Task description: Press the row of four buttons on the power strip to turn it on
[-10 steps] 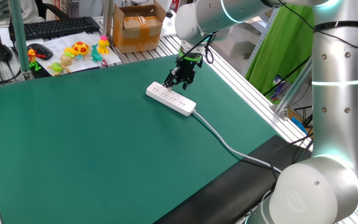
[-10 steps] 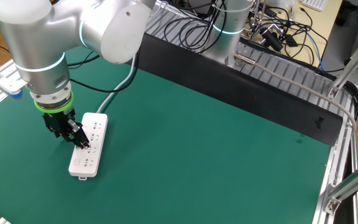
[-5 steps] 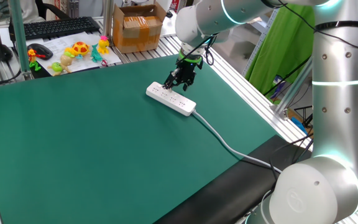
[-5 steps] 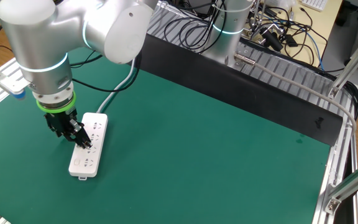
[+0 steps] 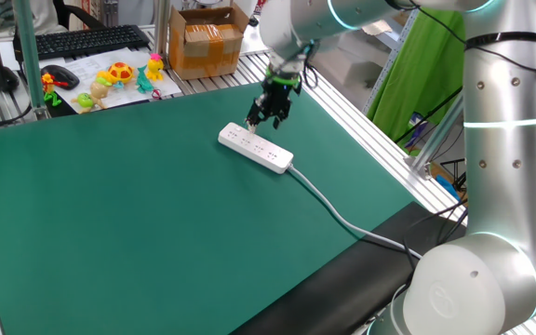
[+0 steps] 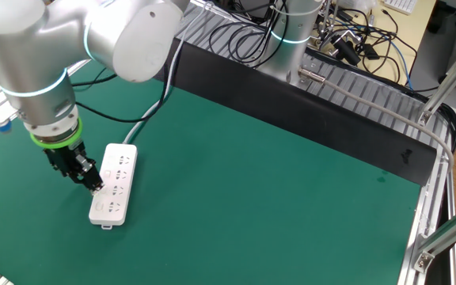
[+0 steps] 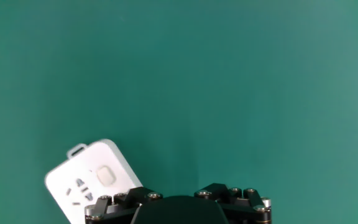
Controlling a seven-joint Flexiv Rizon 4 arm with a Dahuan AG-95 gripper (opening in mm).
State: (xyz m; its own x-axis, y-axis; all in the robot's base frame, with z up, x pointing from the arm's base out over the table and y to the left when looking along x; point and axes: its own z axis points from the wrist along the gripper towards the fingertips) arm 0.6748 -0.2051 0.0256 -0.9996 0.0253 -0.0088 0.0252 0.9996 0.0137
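The white power strip [image 5: 255,149] lies flat on the green mat [image 5: 138,223], and its grey cable [image 5: 342,220] runs off toward the arm's base. My gripper [image 5: 266,115] hangs just above the strip's far long edge, apart from it. In the other fixed view the gripper [image 6: 86,179] is beside the power strip [image 6: 113,184], left of its middle. The hand view shows only the rounded end of the power strip [image 7: 73,180], with one pale oval button [image 7: 106,176]. The other buttons are hidden under my gripper's black body [image 7: 176,210]. Nothing is between the fingers.
A cardboard box [image 5: 207,42], small toys [image 5: 110,79], a keyboard [image 5: 82,39] and a mouse [image 5: 60,77] sit beyond the mat's far edge. Aluminium rails [image 5: 361,130] border the right side. Loose cables [image 6: 347,39] lie behind the table.
The gripper has risen slightly and drawn back a little toward the strip's long edge. The power strip has not moved.
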